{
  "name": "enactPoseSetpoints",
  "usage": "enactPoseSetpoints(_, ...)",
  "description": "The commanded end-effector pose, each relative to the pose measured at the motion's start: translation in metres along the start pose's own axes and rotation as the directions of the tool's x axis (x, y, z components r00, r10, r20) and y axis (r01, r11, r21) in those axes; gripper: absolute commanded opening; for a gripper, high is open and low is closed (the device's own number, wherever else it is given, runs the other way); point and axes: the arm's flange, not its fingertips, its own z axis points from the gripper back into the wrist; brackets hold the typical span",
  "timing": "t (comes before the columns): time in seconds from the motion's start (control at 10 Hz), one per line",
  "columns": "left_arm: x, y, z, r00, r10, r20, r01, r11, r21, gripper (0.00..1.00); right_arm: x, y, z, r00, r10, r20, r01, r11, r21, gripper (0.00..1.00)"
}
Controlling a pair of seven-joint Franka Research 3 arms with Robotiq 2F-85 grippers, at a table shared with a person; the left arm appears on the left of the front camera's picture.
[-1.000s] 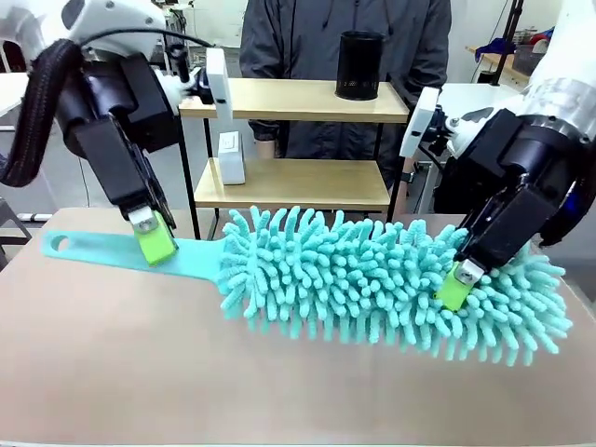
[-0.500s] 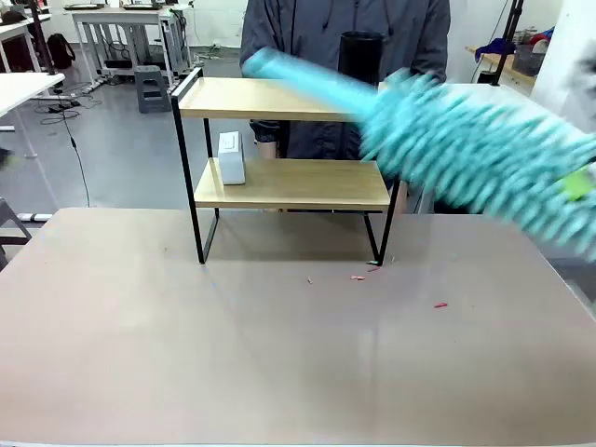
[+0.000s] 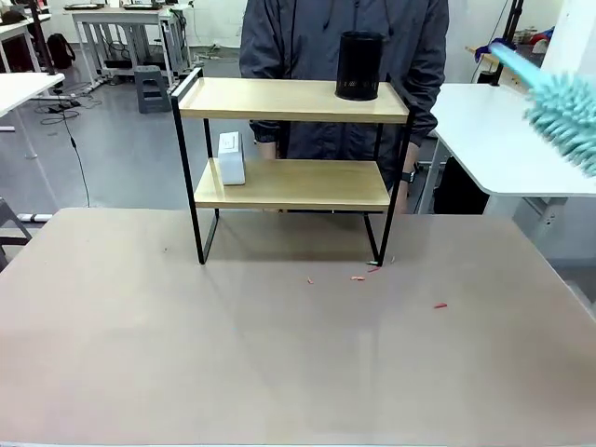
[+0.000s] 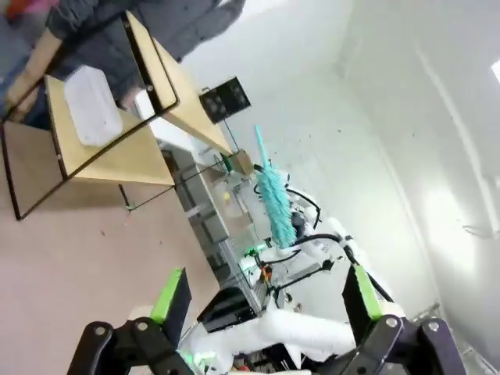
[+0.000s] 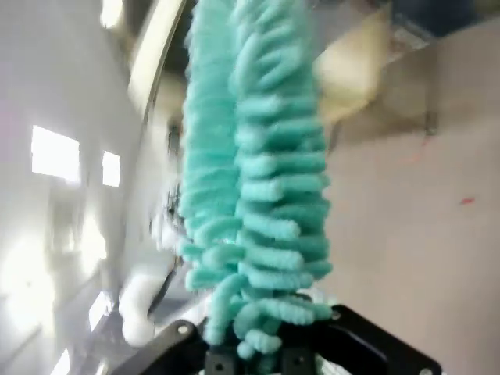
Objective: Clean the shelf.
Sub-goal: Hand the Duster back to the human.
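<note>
The shelf [image 3: 291, 182] stands at the table's far middle, with two light wooden boards in a black frame. A black cylinder [image 3: 359, 65] sits on its top board and a small white box [image 3: 231, 156] on the lower one. A teal fluffy duster [image 3: 562, 110] hangs in the air at the upper right edge, handle pointing up-left. In the right wrist view the duster [image 5: 254, 180] rises straight out of my right gripper [image 5: 258, 351], which is shut on it. My left gripper [image 4: 264, 301] is open and empty, looking from afar at the shelf [image 4: 101, 152] and the duster [image 4: 273, 205].
A person [image 3: 340, 37] stands right behind the shelf. A few small red scraps [image 3: 358, 277] lie on the tan table [image 3: 186, 354] in front of the shelf's right leg. A white table [image 3: 503, 140] stands to the right, beneath the duster.
The duster hung above the table with both grippers on it. My left gripper let go, opened and left the front view. My right gripper swung the duster up and off to the right.
</note>
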Motion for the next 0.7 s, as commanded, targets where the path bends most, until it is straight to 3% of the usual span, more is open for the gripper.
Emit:
enactPoseSetpoints(0.0,-0.023,-0.03,0.008,0.986,-0.053,-0.161,0.056,0.998,0.012,1.0,0.014,-0.039,-0.049,0.971,-0.209,0.121,0.212,0.977,-0.013,0.0)
enactPoseSetpoints(0.3,-0.023,-0.03,0.008,0.986,-0.053,-0.161,0.056,0.998,0.012,1.0,0.029,-0.086,-0.079,0.95,-0.307,0.06,0.31,0.949,-0.06,0.0)
enactPoseSetpoints(0.4,-0.023,-0.03,0.008,0.986,-0.053,-0.161,0.056,0.998,0.012,1.0,0.014,-0.085,-0.054,0.964,-0.249,0.09,0.258,0.962,-0.096,0.0)
enactPoseSetpoints(0.6,-0.023,-0.03,0.008,0.986,-0.053,-0.161,0.056,0.998,0.012,1.0,0.014,-0.085,-0.054,0.964,-0.249,0.09,0.258,0.962,-0.096,0.0)
